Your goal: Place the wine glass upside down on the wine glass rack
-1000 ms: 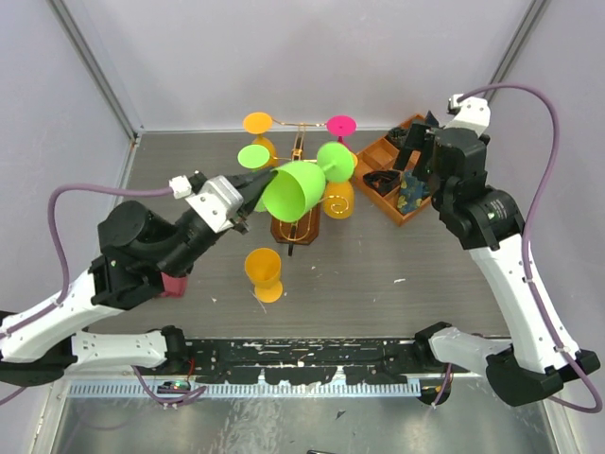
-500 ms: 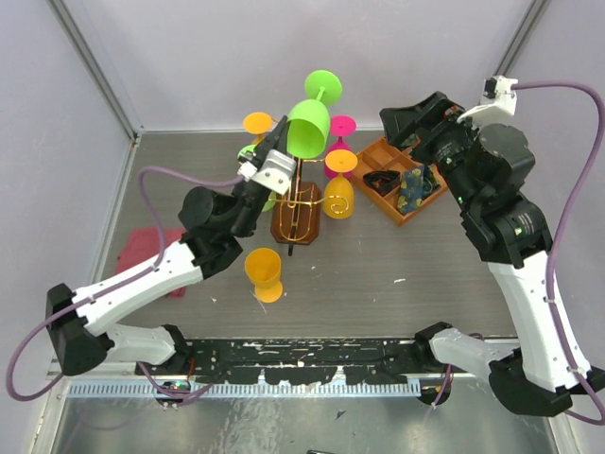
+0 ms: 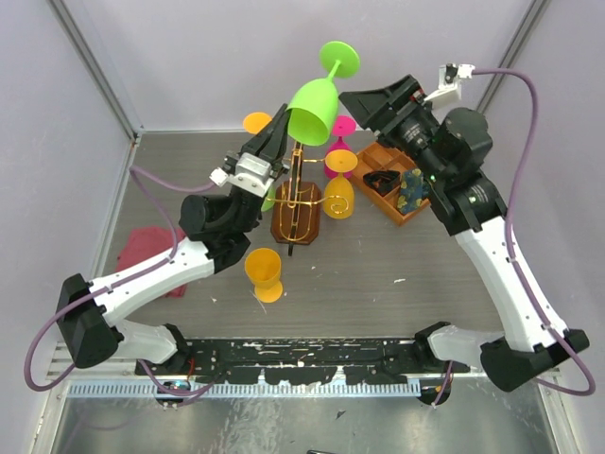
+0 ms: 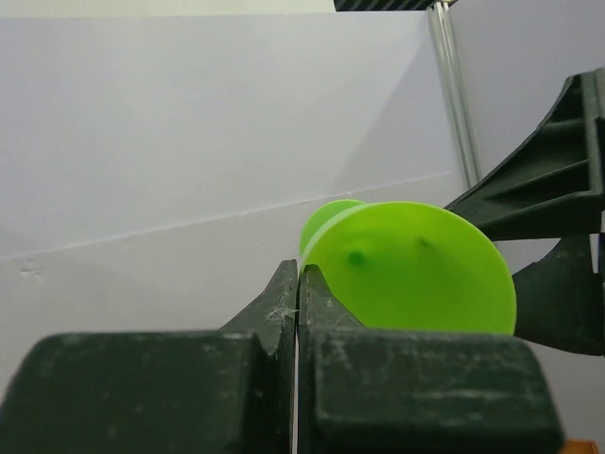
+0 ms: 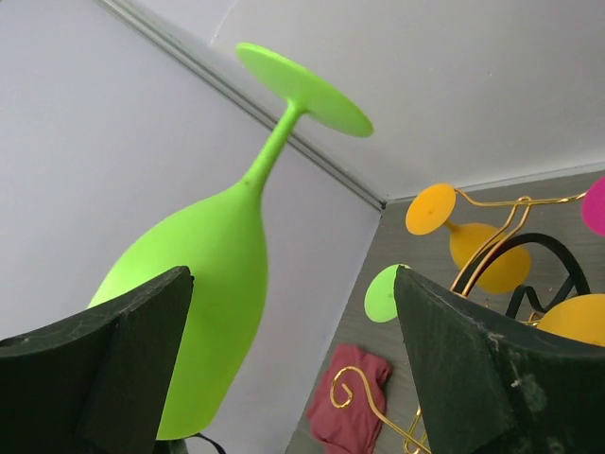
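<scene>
Overhead, the left gripper [image 3: 280,130] is clamped on the rim of the green wine glass [image 3: 315,99], which is raised foot-up at 12 o'clock of the wine glass rack [image 3: 296,216]. The right gripper [image 3: 362,102] gapes wide at the glass's 3 o'clock, apart from it. Hung glasses [image 3: 338,200] crowd the wire arms. An orange tray [image 3: 371,157] lies at the rack's 3 o'clock and a yellow glass [image 3: 264,272] stands at 6. The right wrist and top external views show stem and foot whole

Lower edge of green wine glass [image 4: 406,279] behind left fingers [image 4: 279,307]
</scene>
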